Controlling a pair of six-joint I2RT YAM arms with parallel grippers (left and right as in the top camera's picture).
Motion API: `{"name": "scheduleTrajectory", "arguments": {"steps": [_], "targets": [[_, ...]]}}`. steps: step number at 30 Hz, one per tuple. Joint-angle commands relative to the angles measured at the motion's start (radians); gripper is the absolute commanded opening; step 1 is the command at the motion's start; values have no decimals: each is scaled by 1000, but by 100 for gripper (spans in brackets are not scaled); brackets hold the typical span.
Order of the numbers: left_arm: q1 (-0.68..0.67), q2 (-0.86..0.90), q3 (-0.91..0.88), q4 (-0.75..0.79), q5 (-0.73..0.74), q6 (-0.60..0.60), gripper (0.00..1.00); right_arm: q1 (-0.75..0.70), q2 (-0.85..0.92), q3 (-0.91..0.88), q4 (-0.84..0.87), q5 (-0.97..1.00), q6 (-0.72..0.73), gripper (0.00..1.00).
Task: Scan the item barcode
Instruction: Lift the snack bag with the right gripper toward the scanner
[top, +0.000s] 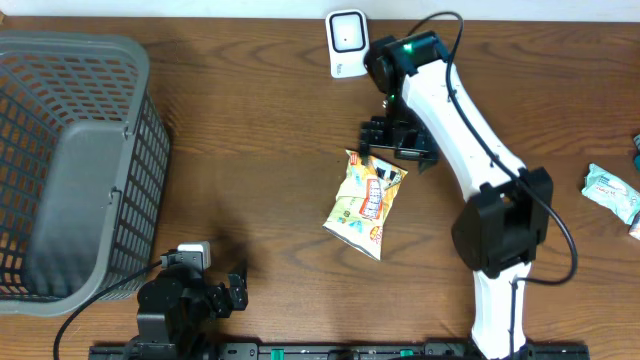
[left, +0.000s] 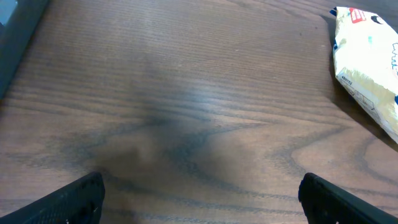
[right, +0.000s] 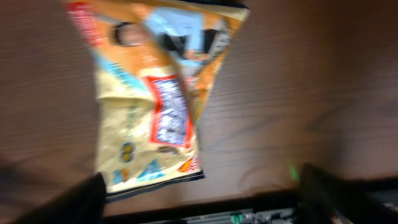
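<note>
1. Yellow snack bag (top: 366, 203) lies flat on the wooden table (top: 250, 120), printed face up, about mid-table and right of centre.
2. Its long axis runs roughly from the robot's side toward the far edge, tilted a little. The far end points at the right gripper (top: 400, 146).
3. That gripper hangs just beyond the bag's far end, close over it. In the right wrist view its 2 fingers (right: 336, 193) stand wide apart at either lower corner, with the bag lying in front of them and nothing clamped between them. The jaws are open and empty.
4. The left gripper (top: 228, 290) sits low at the robot's edge, well apart from the bag. Its jaws are also spread wide and empty. From its wrist camera only the bag's corner shows, at the far right.
5. The white scanner (top: 347, 43) stands at the far edge, beyond the right gripper. Bag, gripper and scanner fall almost on 1 line.
6. The right arm is clearly the nearer of the 2, so I judge the pick-up falls to it. The bag lies back toward the robot from its fingers, so it would need to come back over the bag's end and close across the short width.
7. No barcode is legible in any view, so I cannot tell which face must turn toward the scanner.
</note>
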Motion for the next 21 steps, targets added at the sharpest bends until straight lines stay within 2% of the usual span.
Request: {"name": "scheduleTrajectory", "arguments": {"steps": [1,6,12,21], "targets": [[0,-1,-5,-27,-10,2,99,76,-5,3,31,18,68,99],[0,-1,-5,-27,-10,2,99,201,2,-66,182,32,116,99],[0,-1,-5,-27,-10,2,99,288,32,-155,194,229,493,99],[0,-1,-5,-27,-10,2,99,286,45,-299,315,288,537,99]]}}
